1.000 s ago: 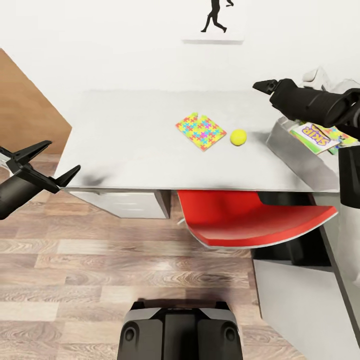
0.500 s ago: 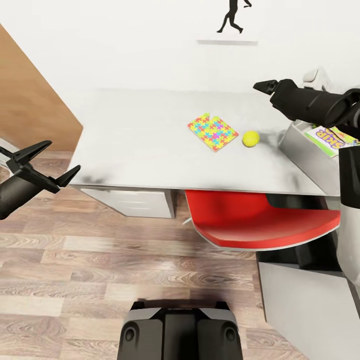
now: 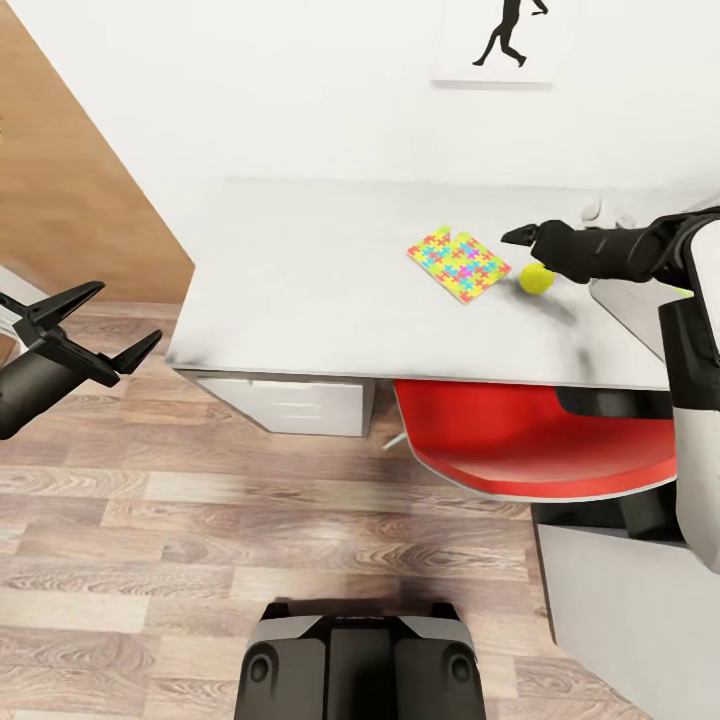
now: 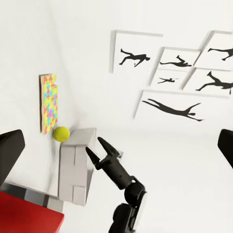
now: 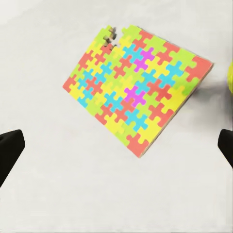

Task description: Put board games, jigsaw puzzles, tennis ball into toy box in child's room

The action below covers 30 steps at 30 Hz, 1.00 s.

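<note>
One jigsaw puzzle [image 3: 459, 266] lies flat on the pale table [image 3: 300, 270], its bright pieces also seen close up in the right wrist view [image 5: 136, 92]. The tennis ball [image 3: 537, 279] rests just right of it. My right gripper [image 3: 521, 238] hovers open above the gap between puzzle and ball, holding nothing; in its wrist view the gripper [image 5: 116, 150] faces the puzzle and the ball's edge [image 5: 230, 77] shows. The grey toy box [image 3: 632, 312] sits at the table's right end. My left gripper [image 3: 92, 326] hangs open over the floor, left of the table.
A red chair [image 3: 540, 445] is tucked under the table's front edge beside a drawer unit [image 3: 290, 405]. A wooden panel [image 3: 60, 170] stands at the left. A silhouette poster [image 3: 505, 40] hangs on the white wall. Plank floor lies before my base [image 3: 360, 660].
The head view has swung, shifting everything rightward. My right arm has dropped from near the table's far edge to just above the puzzle and ball. The left arm has not moved.
</note>
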Motion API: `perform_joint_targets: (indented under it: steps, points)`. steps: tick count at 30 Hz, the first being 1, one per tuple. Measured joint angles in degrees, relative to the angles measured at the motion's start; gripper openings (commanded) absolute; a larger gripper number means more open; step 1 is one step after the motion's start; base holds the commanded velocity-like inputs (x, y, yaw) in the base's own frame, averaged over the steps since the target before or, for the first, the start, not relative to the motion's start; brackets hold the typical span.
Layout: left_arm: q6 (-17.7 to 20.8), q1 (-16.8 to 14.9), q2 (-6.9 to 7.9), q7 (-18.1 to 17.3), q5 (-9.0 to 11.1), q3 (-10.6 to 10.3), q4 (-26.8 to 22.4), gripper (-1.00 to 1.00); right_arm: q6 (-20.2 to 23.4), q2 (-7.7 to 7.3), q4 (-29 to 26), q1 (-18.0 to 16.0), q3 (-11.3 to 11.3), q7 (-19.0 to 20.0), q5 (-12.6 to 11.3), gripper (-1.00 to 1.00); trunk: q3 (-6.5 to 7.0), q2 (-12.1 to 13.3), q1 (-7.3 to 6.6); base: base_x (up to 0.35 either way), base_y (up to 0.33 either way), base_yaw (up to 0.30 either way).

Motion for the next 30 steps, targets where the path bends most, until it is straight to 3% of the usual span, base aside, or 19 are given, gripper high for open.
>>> perform_joint_targets:
  steps: [8, 13, 24, 30]
  points:
    - [0.0, 0.0, -0.09, -0.1, -1.4, 0.0, 0.1, 1.00, 2.7, 0.49, 1.6, 0.0, 0.2, -7.4, -0.1, 1.00, 0.00, 0.0, 0.00, 0.000, 0.039, 0.000]
    - [-0.1, 0.0, -0.25, -0.3, -2.5, 0.0, 0.0, 1.00, 3.2, 1.03, 2.1, -0.1, 0.3, -9.6, -0.1, 1.00, 0.00, 0.0, 0.00, 0.000, 0.012, 0.000]
    - [-0.1, 0.0, -0.34, -0.6, -3.1, 0.0, 0.0, 1.00, 3.5, 3.99, 7.1, -2.4, 0.3, -13.5, 0.1, 1.00, 0.00, 0.0, 0.00, 0.000, 0.003, 0.000]
    - [-0.1, 0.0, -0.35, -0.6, -3.2, 0.1, 0.0, 1.00, 3.5, 4.30, 8.6, -4.0, 0.2, -14.3, 0.4, 1.00, 0.00, 0.0, 0.00, 0.000, 0.000, 0.000]
